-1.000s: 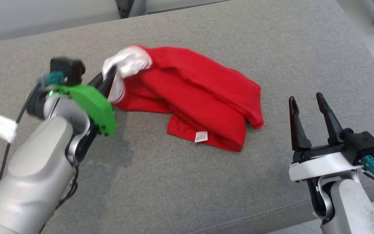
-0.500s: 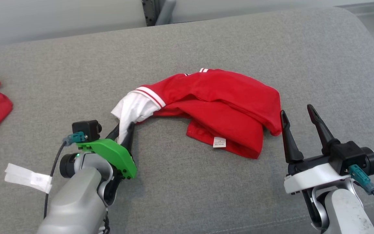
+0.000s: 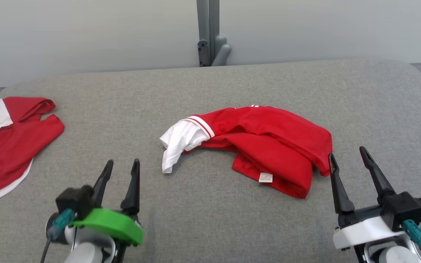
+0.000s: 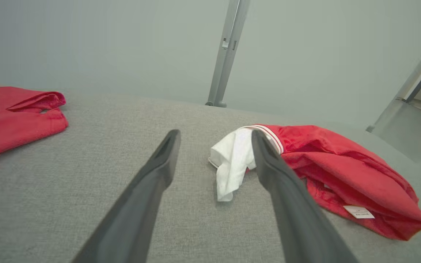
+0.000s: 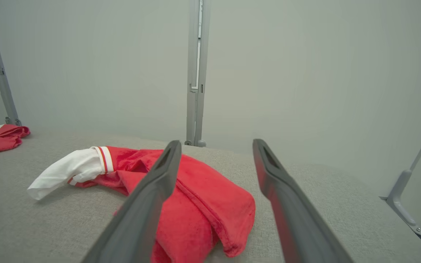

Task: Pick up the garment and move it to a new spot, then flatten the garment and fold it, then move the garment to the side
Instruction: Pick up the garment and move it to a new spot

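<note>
The garment is a crumpled red shirt with a white sleeve and a small white label; it lies bunched in the middle of the grey cushion. My left gripper stands open at the lower left, a short way in front and to the left of the white sleeve, holding nothing. My right gripper is open at the lower right, its left finger just beside the garment's right edge. The left wrist view has the white sleeve partly behind one finger. In the right wrist view the garment lies past the left finger.
A second red and white garment lies flat at the cushion's far left edge. A pale wall with a grey metal post rises behind the cushion. Bare cushion stretches in front of the garment, between my two grippers.
My left gripper has opened and let go of the white sleeve, then drawn back toward me. The garment now rests on the cushion. The head camera has tilted up, shifting the whole picture.
</note>
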You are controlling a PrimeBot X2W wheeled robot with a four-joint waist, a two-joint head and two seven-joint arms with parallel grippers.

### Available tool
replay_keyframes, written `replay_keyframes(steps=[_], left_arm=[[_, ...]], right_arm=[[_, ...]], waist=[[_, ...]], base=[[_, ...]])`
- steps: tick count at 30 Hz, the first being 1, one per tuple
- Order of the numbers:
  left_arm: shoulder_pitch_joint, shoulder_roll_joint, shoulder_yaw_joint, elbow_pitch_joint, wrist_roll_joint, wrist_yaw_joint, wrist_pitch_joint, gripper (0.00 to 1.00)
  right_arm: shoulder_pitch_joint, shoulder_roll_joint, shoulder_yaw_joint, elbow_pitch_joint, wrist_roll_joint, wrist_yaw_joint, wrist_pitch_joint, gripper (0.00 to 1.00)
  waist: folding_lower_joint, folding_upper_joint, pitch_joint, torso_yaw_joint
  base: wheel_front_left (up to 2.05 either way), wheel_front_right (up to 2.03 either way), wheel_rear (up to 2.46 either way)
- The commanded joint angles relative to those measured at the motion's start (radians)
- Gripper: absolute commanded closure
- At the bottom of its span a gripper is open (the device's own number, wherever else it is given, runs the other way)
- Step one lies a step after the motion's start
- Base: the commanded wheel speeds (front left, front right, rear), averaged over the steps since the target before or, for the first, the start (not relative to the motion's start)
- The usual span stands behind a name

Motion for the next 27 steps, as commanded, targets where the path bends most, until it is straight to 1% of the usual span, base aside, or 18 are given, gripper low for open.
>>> replay_keyframes(steps=[1, 3, 7, 9, 12, 15, 17, 18, 22, 27], left_arm=[[0.061, 0.006, 0.026, -0.026, 0.04, 0.006, -0.003, 0.0], [0.131, -0.003, 0.082, -0.07, 0.084, 0.002, -0.003, 0.0], [0.253, -0.016, 0.183, -0.094, 0.169, -0.028, -0.003, 0.0], [0.3, -0.036, 0.251, -0.102, 0.189, -0.033, -0.003, 0.0], [0.36, -0.062, 0.335, -0.121, 0.24, -0.052, -0.003, 0.0], [0.399, -0.085, 0.405, -0.138, 0.29, -0.086, -0.003, 0.0], [0.411, -0.097, 0.435, -0.146, 0.32, -0.108, -0.003, 0.0], [0.411, -0.097, 0.435, -0.146, 0.32, -0.108, -0.003, 0.0], [0.42, -0.12, 0.478, -0.145, 0.356, -0.138, -0.003, 0.0], [0.414, -0.139, 0.5, -0.133, 0.376, -0.152, -0.003, 0.0]], right_arm=[[0.028, -0.003, -0.005, -0.002, -0.011, -0.001, -0.003, 0.0], [0.047, -0.003, -0.006, 0.0, -0.021, -0.001, -0.003, 0.0], [0.081, -0.003, -0.014, 0.013, -0.032, -0.001, -0.003, 0.0], [0.088, -0.005, -0.017, 0.027, -0.038, -0.001, -0.003, 0.0], [0.103, -0.005, -0.045, 0.049, -0.044, -0.001, -0.003, 0.0], [0.113, -0.004, -0.072, 0.076, -0.037, -0.001, -0.003, 0.0], [0.12, -0.006, -0.091, 0.096, -0.035, -0.001, -0.003, 0.0], [0.12, -0.006, -0.091, 0.096, -0.035, -0.001, -0.003, 0.0], [0.121, -0.005, -0.117, 0.123, -0.037, -0.001, -0.003, 0.0], [0.1, -0.004, -0.124, 0.134, -0.032, -0.001, -0.003, 0.0]], waist=[[0.0001, 0.0, -0.042, 0.038], [0.0001, 0.0, -0.049, 0.041], [0.0001, 0.0, -0.061, 0.035], [0.0001, 0.0, -0.065, 0.021], [0.0001, 0.0, -0.065, 0.011], [0.0001, 0.0, -0.062, 0.01], [0.0001, 0.0, -0.06, 0.013], [0.0001, 0.0, -0.06, 0.013], [0.0001, 0.0, -0.058, 0.015], [0.0001, 0.0, -0.057, 0.016]], base=[[0.0, 0.0, 0.0], [0.0, 0.0, 0.0], [0.0, 0.0, 0.0], [0.0, 0.0, 0.0], [0.0, 0.0, 0.0], [0.0, 0.0, 0.0], [0.0, 0.0, 0.0], [0.0, 0.0, 0.0], [0.0, 0.0, 0.0], [0.0, 0.0, 0.0]])
